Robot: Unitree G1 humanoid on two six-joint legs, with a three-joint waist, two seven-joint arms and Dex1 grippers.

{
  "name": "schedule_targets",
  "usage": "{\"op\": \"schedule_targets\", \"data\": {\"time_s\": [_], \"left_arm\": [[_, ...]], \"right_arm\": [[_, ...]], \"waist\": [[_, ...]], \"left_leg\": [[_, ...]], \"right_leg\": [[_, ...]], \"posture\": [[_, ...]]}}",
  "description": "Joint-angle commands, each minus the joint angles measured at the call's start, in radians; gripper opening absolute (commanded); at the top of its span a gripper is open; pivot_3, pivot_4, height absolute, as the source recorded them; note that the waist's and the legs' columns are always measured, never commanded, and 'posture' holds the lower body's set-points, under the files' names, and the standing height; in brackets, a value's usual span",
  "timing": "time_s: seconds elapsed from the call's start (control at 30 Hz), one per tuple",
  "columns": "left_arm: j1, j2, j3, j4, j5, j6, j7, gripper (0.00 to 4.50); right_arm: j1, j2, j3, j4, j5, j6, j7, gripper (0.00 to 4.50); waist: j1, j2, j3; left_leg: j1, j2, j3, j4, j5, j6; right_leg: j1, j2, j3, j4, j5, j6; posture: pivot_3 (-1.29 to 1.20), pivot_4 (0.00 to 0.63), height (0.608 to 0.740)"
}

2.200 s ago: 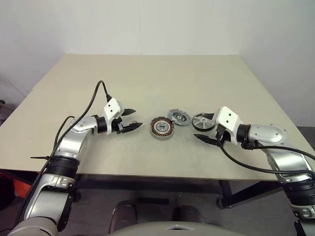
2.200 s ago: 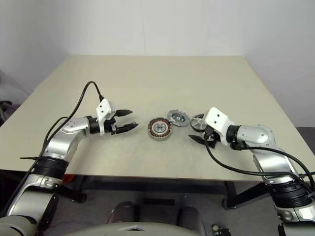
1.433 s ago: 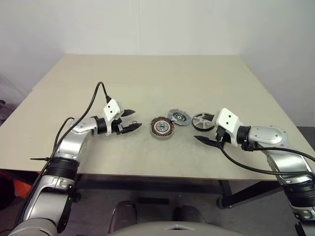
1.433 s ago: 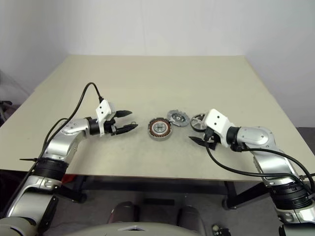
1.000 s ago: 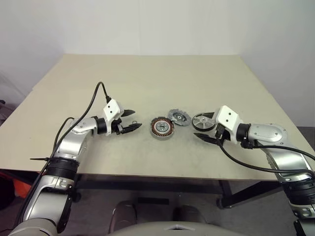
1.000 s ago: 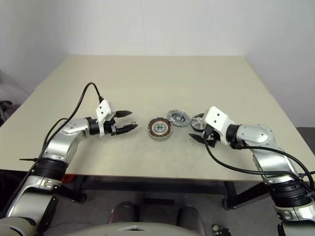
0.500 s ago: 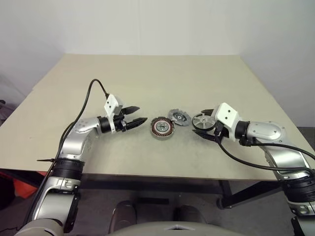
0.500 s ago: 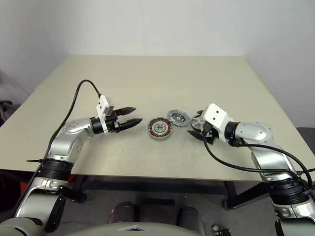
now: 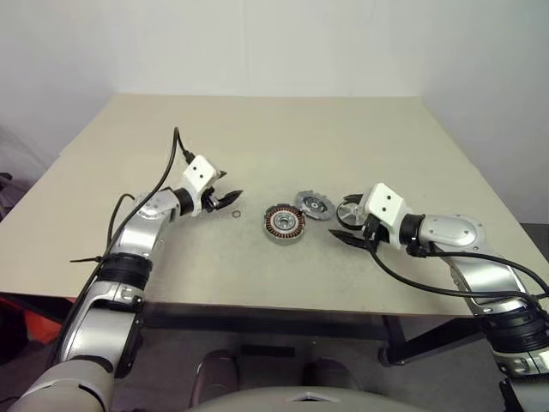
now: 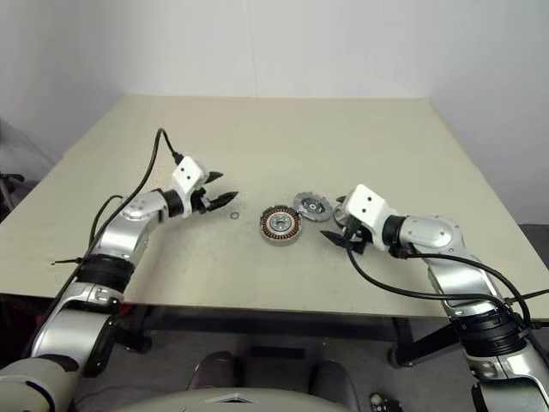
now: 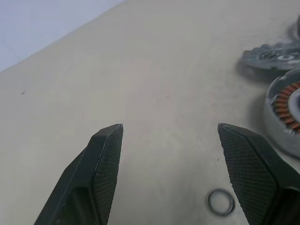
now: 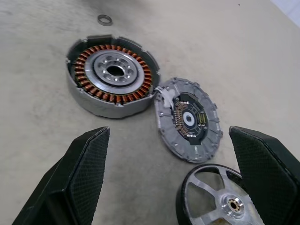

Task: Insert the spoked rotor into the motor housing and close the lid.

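From the head view, the housing (image 9: 283, 224) is seen on the table (image 9: 257, 146), with the lid (image 9: 313, 205) and rotor (image 9: 350, 210) to its right and a small ring (image 9: 236, 214) to its left. In the wrist views, both the left end effector (image 11: 171, 140) and the right end effector (image 12: 185, 154) are spread apart and empty.

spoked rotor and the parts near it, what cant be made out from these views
- Spoked rotor: cut off by the right wrist view's bottom edge; in the head views the right tool covers part of it.
- Motor housing: cut off by the left wrist view's edge.
- Lid: its underside faces the table.
- Small ring: too small in the head views.
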Motion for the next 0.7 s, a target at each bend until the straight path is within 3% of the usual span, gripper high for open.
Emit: {"op": "schedule_targets", "data": {"time_s": [0.03,0.7], "left_arm": [[-0.009,0.001,-0.002,0.034,-0.007,0.021,-0.035,3.39],[0.026,-0.006,-0.017,0.072,0.008,0.115,-0.065,3.39]], "right_arm": [[-0.016,0.002,-0.022,-0.012,-0.005,-0.011,-0.015,4.19],[-0.023,-0.004,-0.028,-0.017,-0.006,-0.009,-0.035,4.19]], "waist": [[-0.002,0.0,0.0],[0.0,0.0,0.0]], "left_leg": [[0.0,0.0,0.0,0.0,0.0,0.0],[0.0,0.0,0.0,0.0,0.0,0.0]], "right_leg": [[-0.001,0.0,0.0,0.0,0.0,0.0],[0.0,0.0,0.0,0.0,0.0,0.0]], "posture": [[0.0,0.0,0.74],[0.0,0.0,0.74]]}}
